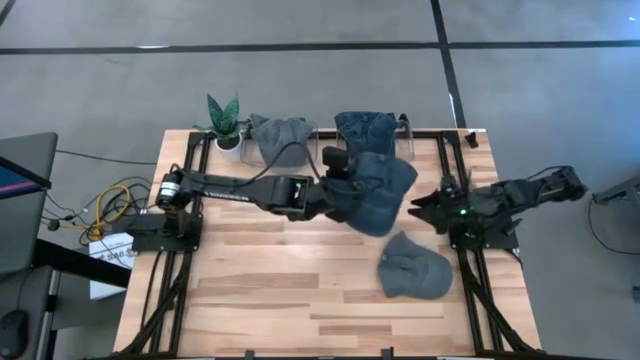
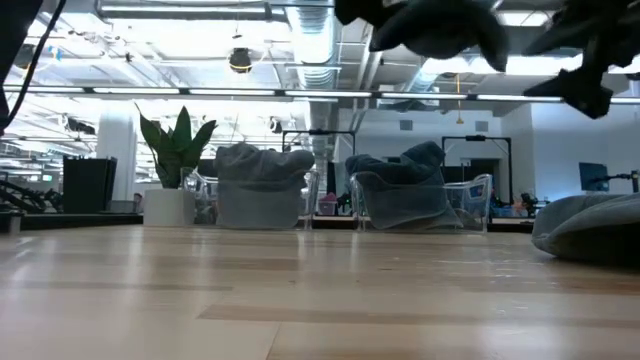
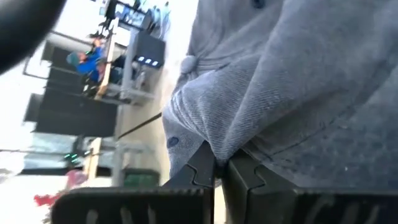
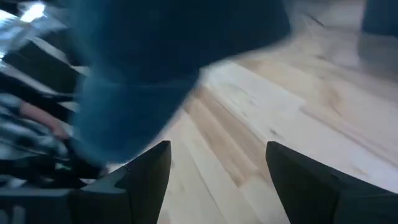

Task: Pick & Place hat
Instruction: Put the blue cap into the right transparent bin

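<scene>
Aloft, a blue denim hat point(image 1: 380, 195) is held above the table point(image 1: 270, 290), somewhat toward its far edge and right of centre, its fabric pinched between the closed jaws of the left gripper point(image 1: 335, 190). In the left wrist view the two dark fingers point(image 3: 199, 169) are seen pressed together on a fold of the cloth point(image 3: 273, 93). The right gripper point(image 1: 425, 208) is poised near the table's right edge, just beside the held hat, with its jaws spread wide and nothing gripped between them; in its wrist view the blurred blue hat point(image 4: 155, 62) hangs ahead of the parted fingers point(image 4: 152, 168). A grey hat point(image 1: 413, 266) lies flat toward the right edge. Two more hats point(image 1: 280, 135) are draped on stands along the far edge, beside a potted plant point(image 1: 226, 120) near the far left corner.
</scene>
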